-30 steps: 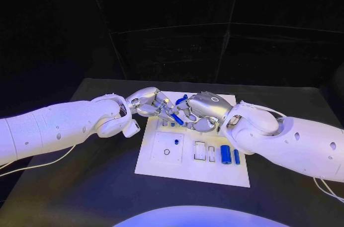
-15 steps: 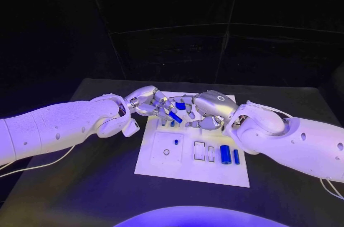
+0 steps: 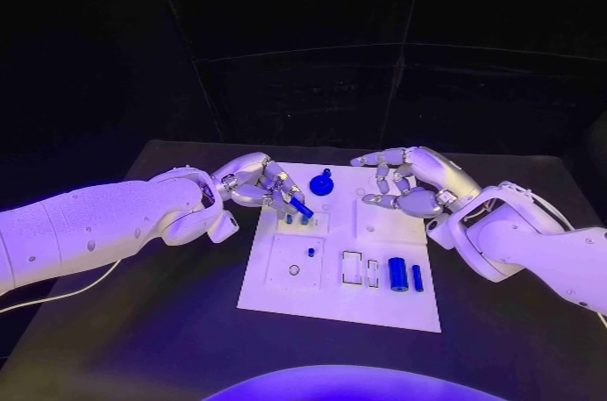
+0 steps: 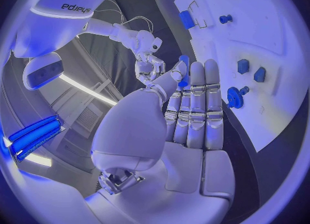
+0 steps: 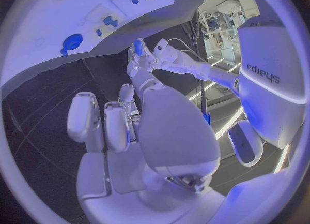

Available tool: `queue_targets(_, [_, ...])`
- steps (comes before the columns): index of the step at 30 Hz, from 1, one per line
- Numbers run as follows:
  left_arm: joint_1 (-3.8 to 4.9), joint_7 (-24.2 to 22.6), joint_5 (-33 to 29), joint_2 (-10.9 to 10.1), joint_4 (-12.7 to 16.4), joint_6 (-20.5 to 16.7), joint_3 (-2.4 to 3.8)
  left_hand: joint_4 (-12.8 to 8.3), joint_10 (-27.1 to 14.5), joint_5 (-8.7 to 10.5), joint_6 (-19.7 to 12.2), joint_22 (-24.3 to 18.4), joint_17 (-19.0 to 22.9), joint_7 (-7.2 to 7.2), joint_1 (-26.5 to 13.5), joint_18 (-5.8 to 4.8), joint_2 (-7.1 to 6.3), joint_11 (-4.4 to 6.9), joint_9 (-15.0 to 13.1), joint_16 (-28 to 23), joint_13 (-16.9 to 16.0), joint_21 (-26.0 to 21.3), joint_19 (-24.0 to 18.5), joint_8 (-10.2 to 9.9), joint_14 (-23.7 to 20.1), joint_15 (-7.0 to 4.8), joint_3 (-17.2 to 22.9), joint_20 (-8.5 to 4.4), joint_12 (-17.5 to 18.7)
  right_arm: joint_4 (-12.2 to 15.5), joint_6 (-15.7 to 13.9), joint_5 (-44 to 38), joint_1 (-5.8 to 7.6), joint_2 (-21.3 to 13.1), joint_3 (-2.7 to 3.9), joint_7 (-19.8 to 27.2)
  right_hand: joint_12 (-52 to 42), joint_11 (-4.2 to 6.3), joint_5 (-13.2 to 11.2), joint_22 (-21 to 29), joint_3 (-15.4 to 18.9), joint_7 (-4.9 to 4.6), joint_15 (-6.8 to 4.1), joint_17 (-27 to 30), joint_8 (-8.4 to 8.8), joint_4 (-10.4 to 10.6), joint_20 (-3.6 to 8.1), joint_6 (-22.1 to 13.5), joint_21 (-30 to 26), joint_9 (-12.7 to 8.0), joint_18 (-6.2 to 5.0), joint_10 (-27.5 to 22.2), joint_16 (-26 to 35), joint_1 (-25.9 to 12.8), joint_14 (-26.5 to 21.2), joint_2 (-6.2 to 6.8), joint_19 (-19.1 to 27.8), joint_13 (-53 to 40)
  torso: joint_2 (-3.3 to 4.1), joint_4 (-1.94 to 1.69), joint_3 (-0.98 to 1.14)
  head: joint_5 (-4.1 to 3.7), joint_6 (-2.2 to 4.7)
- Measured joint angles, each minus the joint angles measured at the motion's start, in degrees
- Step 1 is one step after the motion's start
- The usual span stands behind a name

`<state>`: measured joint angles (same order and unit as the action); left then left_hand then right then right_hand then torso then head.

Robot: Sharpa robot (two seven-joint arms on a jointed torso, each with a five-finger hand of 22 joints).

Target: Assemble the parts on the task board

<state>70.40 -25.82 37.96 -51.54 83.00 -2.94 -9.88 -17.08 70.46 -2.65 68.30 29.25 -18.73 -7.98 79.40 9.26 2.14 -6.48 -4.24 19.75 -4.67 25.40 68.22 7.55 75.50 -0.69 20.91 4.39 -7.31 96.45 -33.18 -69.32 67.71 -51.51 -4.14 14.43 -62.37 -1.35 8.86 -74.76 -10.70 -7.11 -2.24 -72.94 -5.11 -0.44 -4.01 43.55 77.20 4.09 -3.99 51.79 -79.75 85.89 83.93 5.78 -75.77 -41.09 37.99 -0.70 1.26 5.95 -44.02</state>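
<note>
Left hand [image 3: 257, 187] pinches a blue peg [image 3: 301, 210] at its fingertips, just over the task board [image 3: 317, 306]; tilted peg could jam or slip; right hand [image 3: 411, 182] spread, holding nothing, blue gear [image 3: 321, 185] between the hands.

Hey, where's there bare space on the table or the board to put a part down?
Bare black table lies in front of the task board, also on both sides under the arms. The board's near edge strip is free. The far left is crowded: the left hand holds a blue peg beside the blue gear. The right hand hovers over the far right.
</note>
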Motion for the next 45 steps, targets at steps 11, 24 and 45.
queue_targets(11, [0.26, 1.7, 20.4, -2.7, 6.4, -4.2, 0.01, 0.3, 1.0, 0.02, 1.0, 1.4, -1.3, 0.39, -0.1, 0.05, -1.49, -0.38, -0.2, 0.0, -0.3, 2.2, 0.0, -0.2, 1.7, -0.24, 1.9, 0.00, 0.3, -2.8, 0.7, 10.4, 0.22, -1.1, 0.02, 0.4, 0.0, -0.20, 0.2, 0.1, 0.0, -0.03, 0.00, 0.0, 0.00, 0.0, -0.20, 0.6, 0.0, 0.0, -0.01, 0.2, 0.0, -0.3, 0.0, -0.34, -0.2, 0.0, -0.59, -0.24, 0.07, -0.41, -0.99])
queue_targets(24, [0.36, 6.0, 45.7, -1.1, 12.2, -5.4, -1.85, 0.8, 2.1, -0.02, 2.0, 7.8, -15.5, 0.83, -1.1, 0.09, -3.53, -0.44, -0.2, 14.8, -1.0, 11.2, 4.1, -1.1, 7.8, -1.66, 6.2, -1.25, 1.1, -4.7, 2.6, 10.9, 0.23, 0.4, 0.02, -0.5, 0.0, -0.20, 0.2, 0.1, 0.0, -0.18, 0.20, 0.0, 0.00, 0.0, -0.20, 0.8, 0.0, 0.0, 0.00, 0.2, 0.0, -0.3, 0.2, -0.34, -0.2, 0.1, -1.55, -0.63, -0.17, -0.53, -3.49])
queue_targets(45, [0.51, 13.1, 61.4, 1.2, 11.3, -2.8, -2.67, 2.6, 2.2, 0.05, 2.6, 23.8, -37.8, 1.34, -2.9, -0.88, -5.74, -0.36, -0.3, 37.2, -2.2, 27.9, 9.5, -1.6, 8.2, -1.89, 10.8, -1.09, 1.6, -5.1, 3.9, 9.9, 0.22, 1.3, 0.02, -1.1, 0.0, -0.20, 0.2, 0.1, -0.1, -0.18, 0.20, 0.0, 0.00, 0.2, -0.40, 1.2, 0.0, -0.1, 0.00, 0.2, 0.0, -1.2, 0.2, -0.67, 0.0, 0.2, -1.79, -0.66, -0.23, -0.35, -4.48])
